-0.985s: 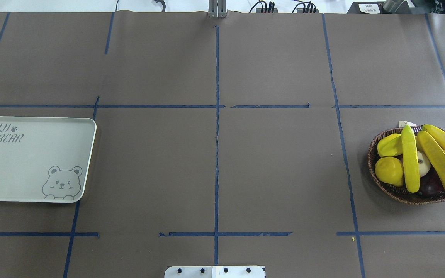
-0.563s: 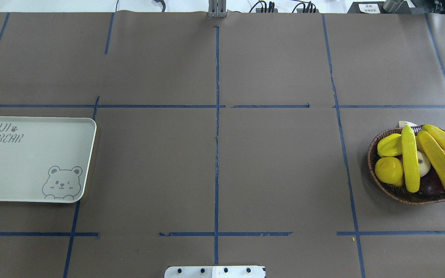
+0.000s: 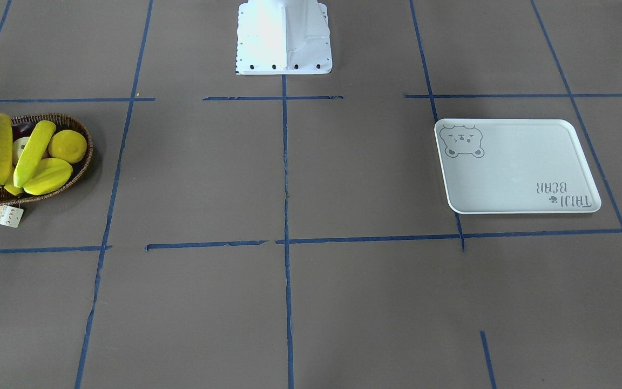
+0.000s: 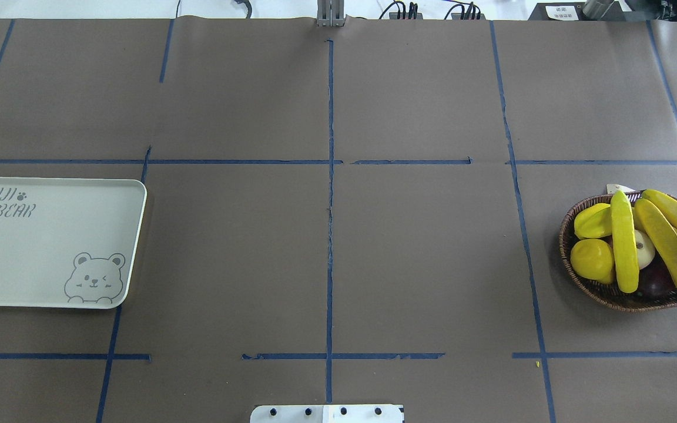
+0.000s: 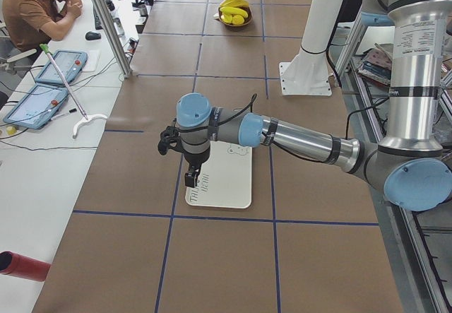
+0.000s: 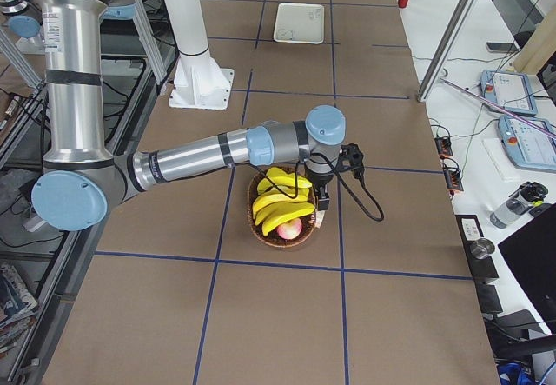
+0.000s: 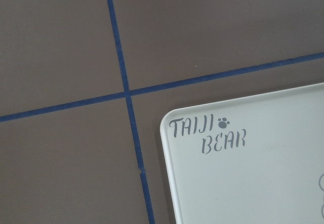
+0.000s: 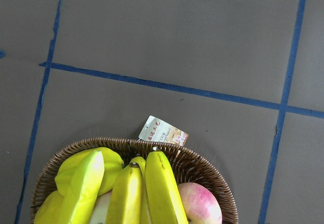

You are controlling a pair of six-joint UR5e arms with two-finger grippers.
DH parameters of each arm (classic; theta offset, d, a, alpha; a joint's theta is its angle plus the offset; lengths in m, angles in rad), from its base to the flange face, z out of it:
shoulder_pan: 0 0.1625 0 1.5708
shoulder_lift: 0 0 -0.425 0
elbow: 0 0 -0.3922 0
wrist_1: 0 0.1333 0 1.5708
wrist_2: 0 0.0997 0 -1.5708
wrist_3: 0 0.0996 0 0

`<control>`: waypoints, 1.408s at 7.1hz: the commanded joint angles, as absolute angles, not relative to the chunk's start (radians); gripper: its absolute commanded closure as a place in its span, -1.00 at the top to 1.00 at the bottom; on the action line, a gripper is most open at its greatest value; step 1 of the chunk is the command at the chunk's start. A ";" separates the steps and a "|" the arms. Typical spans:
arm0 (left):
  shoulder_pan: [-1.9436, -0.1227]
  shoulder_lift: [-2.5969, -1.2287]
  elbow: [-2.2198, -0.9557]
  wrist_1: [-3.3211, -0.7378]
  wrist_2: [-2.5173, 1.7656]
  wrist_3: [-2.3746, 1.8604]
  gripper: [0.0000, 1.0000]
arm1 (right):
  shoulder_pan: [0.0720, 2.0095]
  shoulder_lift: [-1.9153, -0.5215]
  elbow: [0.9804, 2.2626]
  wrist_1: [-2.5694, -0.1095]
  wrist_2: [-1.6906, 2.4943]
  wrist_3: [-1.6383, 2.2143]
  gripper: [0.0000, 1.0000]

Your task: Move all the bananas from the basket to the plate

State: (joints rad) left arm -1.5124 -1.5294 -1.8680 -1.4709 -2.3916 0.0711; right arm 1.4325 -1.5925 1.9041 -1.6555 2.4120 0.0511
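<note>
Several yellow bananas (image 4: 624, 244) lie across the top of the dark wicker basket (image 4: 564, 235) at the table's right side, also seen in the front view as bananas (image 3: 0, 146) in the basket (image 3: 87, 162). The pale plate (image 4: 44, 247) with a bear print sits bare at the left. In the left side view my left gripper (image 5: 191, 179) hangs above the plate's lettered corner (image 5: 226, 189). My right gripper (image 6: 323, 201) hovers over the basket's tag-side rim; the right wrist view looks down on that rim (image 8: 202, 161) and banana tips (image 8: 157, 188). I cannot tell whether either gripper is open or shut.
The basket also holds a starfruit (image 4: 594, 220), a round yellow fruit (image 4: 591, 258), a pale apple (image 4: 645, 249) and a dark fruit (image 4: 656, 283). A paper tag (image 3: 5, 215) hangs off its rim. The white robot pedestal (image 3: 284, 38) stands at the middle of the table's near edge. A person (image 5: 35, 6) sits at a side desk.
</note>
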 commanded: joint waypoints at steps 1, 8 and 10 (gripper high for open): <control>-1.482 -1.523 -1.858 -1.474 -2.459 0.072 0.99 | 1.312 -1.623 2.018 -1.655 2.271 0.090 0.99; -1.482 -1.520 -1.855 -1.474 -2.480 0.072 0.99 | 0.998 -1.871 2.161 -1.364 2.048 0.477 0.99; -1.482 -1.522 -1.856 -1.474 -2.482 0.072 0.99 | 0.954 -1.870 2.152 -1.365 2.004 0.485 0.97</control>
State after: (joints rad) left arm -1.4819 -1.5210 -1.8551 -1.4741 -2.4809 0.0720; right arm 0.9885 -1.8690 2.1568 -1.3665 2.0361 0.4733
